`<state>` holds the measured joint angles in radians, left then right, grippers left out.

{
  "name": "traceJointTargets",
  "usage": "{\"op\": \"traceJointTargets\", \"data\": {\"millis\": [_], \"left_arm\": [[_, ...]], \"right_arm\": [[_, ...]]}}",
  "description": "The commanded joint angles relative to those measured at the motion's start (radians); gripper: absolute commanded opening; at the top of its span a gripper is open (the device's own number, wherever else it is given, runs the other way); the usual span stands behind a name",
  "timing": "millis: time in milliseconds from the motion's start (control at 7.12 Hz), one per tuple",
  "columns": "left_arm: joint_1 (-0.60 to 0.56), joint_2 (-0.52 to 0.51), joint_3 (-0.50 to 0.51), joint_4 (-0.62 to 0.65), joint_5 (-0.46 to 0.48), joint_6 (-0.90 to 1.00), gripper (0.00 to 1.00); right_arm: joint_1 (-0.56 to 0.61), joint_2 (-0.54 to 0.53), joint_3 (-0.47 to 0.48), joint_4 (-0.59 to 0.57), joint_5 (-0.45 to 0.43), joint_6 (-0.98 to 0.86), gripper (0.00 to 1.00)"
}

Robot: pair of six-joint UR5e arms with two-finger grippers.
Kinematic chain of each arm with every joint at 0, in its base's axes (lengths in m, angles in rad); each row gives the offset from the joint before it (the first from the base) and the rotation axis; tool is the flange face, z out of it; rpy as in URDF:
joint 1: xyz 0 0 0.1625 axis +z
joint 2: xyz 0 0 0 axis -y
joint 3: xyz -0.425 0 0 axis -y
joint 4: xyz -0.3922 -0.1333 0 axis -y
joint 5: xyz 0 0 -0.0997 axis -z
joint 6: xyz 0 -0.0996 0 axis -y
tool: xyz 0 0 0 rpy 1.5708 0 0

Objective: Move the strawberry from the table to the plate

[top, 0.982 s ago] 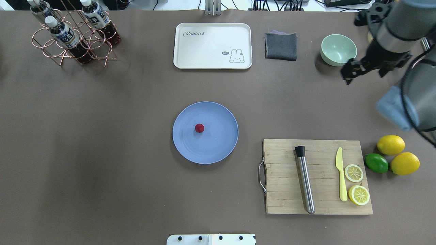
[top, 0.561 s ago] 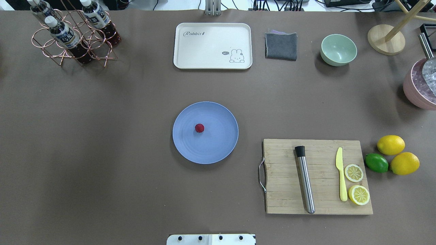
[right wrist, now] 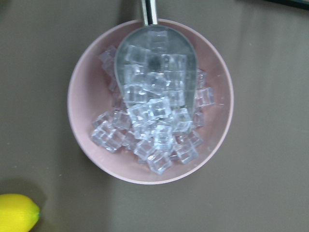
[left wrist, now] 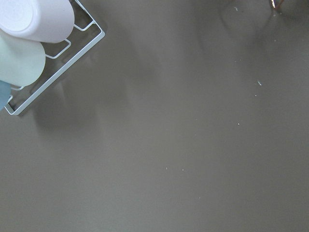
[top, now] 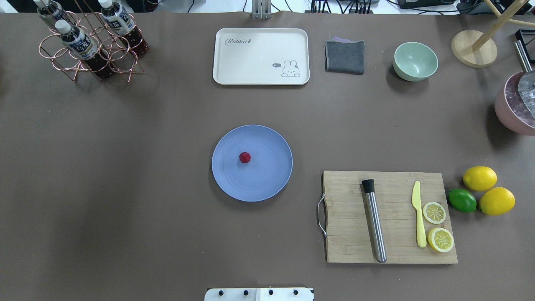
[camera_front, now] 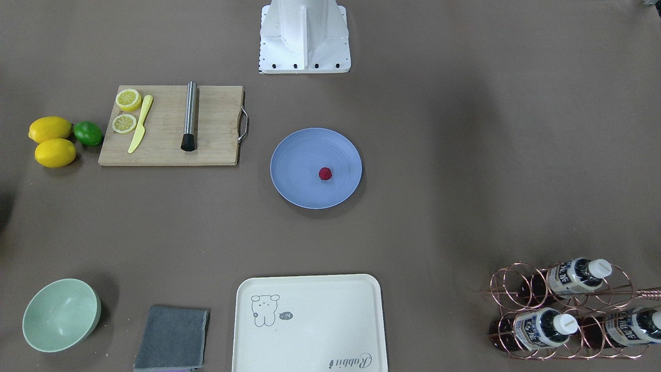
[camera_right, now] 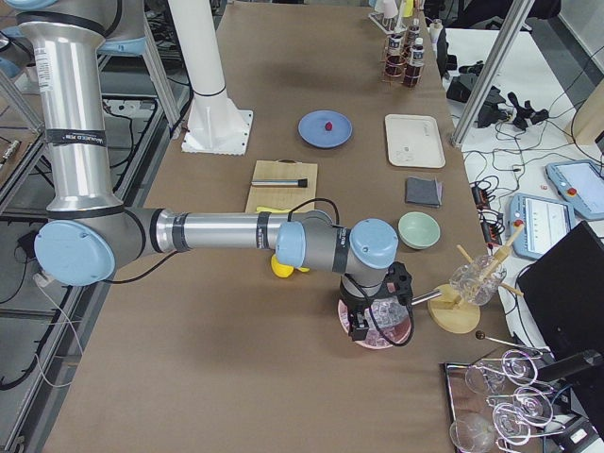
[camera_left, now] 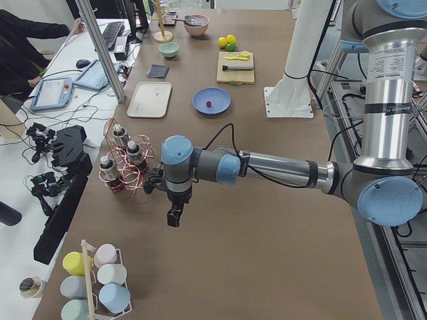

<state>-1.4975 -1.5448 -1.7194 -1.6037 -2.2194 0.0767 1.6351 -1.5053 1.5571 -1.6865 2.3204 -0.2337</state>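
Observation:
The small red strawberry (top: 245,157) lies on the round blue plate (top: 267,179), left of its middle, in the centre of the brown table (top: 125,167). From the front the strawberry (camera_front: 325,173) lies right of the plate's (camera_front: 299,155) middle. No gripper is near it. My left gripper (camera_left: 173,217) hangs over bare table at the table's left end, near the bottle rack; it is wide open. My right gripper (camera_right: 359,330) hangs above the pink ice bowl (right wrist: 149,101) at the right end; it is also wide open.
A wooden cutting board (top: 391,217) with a steel muddler, yellow knife and lemon slices sits right of the plate. Lemons and a lime (top: 462,200) lie beyond it. A cream tray (top: 261,56), grey cloth (top: 345,56), green bowl (top: 415,61) and bottle rack (top: 90,42) line the far edge.
The right arm, seen one second ago over the upper right of the overhead view, has left that view. The strawberry and plate have not moved.

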Motion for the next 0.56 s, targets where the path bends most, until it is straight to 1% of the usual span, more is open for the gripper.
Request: {"op": "traceJointTargets", "data": {"millis": [0,421], "left_arm": [[-0.001,0.003,0.015,-0.005,0.0,0.002,0.98],[-0.003,0.006,0.024,-0.009,0.0,0.002,0.98]], "right_arm": [[0.008,-0.001,-0.008,0.004,0.022,0.005,1.0],[0.008,0.001,-0.003,0.007,0.023,0.034,1.0]]}}
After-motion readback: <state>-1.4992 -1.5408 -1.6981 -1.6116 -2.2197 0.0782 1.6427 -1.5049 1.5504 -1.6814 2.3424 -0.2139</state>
